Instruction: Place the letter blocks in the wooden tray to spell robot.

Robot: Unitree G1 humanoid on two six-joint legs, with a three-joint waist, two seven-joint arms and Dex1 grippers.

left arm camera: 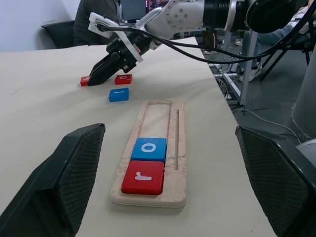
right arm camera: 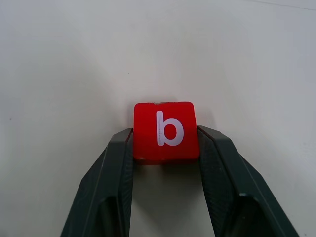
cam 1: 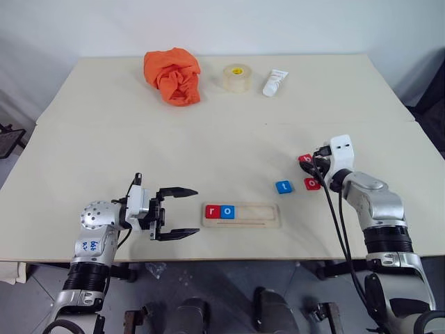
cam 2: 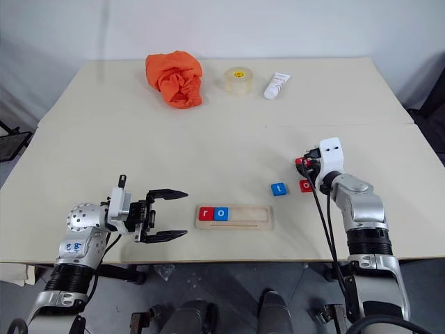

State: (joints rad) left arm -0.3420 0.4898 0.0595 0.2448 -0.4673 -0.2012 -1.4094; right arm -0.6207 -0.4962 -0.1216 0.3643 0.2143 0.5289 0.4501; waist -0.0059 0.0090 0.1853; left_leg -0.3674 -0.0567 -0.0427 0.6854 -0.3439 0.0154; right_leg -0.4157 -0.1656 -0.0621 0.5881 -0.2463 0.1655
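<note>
A: Tray [cam 1: 264,215] first. We see it lying with its long axis across our front, r [cam 1: 212,211] and blue o [cam 1: 227,211] seated touching at its left end, three places bare to their right.

B: So b [right arm camera: 166,130] is next, and from the tray it sits out at about two o'clock, on our right side. The right fingers [right arm camera: 118,163] are already on it: one pad against each side edge, closed to the tile's width. We judge that a grip, though the tile looks to be down on the surface [cam 1: 208,132].

A: Agreed. The right arm is the nearer one by far. The left gripper [cam 1: 178,212] hovers just off the tray's left end, at nine o'clock from it, fingers spread wide and holding nothing.

B: And the others? The t [cam 1: 284,186] and red o [cam 1: 312,184] lie between b and the tray, t nearer the tray.

A: Then the carry should run toward eight o'clock, over those two, to the slot just right of blue o. We'd lift clear so we don't knock t.
</note>
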